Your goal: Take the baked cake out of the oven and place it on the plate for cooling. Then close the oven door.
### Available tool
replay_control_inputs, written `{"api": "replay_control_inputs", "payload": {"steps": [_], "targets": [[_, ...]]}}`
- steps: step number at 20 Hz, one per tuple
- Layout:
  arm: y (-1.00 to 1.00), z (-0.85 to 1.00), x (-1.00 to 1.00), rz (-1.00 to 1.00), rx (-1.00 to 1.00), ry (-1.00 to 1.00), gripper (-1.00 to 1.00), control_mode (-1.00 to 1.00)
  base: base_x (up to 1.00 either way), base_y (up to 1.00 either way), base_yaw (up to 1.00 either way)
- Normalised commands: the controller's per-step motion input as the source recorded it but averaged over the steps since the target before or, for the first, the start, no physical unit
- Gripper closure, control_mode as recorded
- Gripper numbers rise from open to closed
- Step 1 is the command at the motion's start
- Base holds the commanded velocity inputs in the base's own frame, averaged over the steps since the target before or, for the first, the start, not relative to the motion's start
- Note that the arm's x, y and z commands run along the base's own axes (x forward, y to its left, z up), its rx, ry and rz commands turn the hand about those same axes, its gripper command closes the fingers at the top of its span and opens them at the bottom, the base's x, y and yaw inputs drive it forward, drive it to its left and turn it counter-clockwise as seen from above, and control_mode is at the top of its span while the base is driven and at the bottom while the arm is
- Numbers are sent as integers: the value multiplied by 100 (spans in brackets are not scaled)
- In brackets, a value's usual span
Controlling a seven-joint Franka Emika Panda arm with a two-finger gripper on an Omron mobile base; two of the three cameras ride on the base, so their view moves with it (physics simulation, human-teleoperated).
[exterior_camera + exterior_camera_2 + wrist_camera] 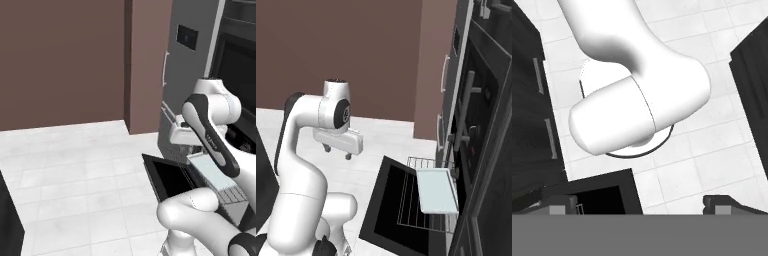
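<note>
Hanging above the white tiled floor [75, 165], the gripper [338, 152] points down with its fingers spread wide and nothing between them. Oven door [391, 200] lies dropped open and flat. A wire rack [421, 210] sticks out over it, carrying a pale flat tray [437, 190]. Oven [481, 125] sits in the dark cabinet wall. Cake cannot be made out.
</note>
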Motion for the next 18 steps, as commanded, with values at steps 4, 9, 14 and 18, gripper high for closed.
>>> {"api": "replay_control_inputs", "payload": {"steps": [4,9,14,18], "targets": [[0,0,0,0,0,0,-100,100,0,-9,-20],[0,0,0,0,0,0,-100,100,0,-22,-25],[0,0,0,0,0,0,-100,100,3,-23,-29],[0,0,0,0,0,0,-100,100,18,-13,-29]]}}
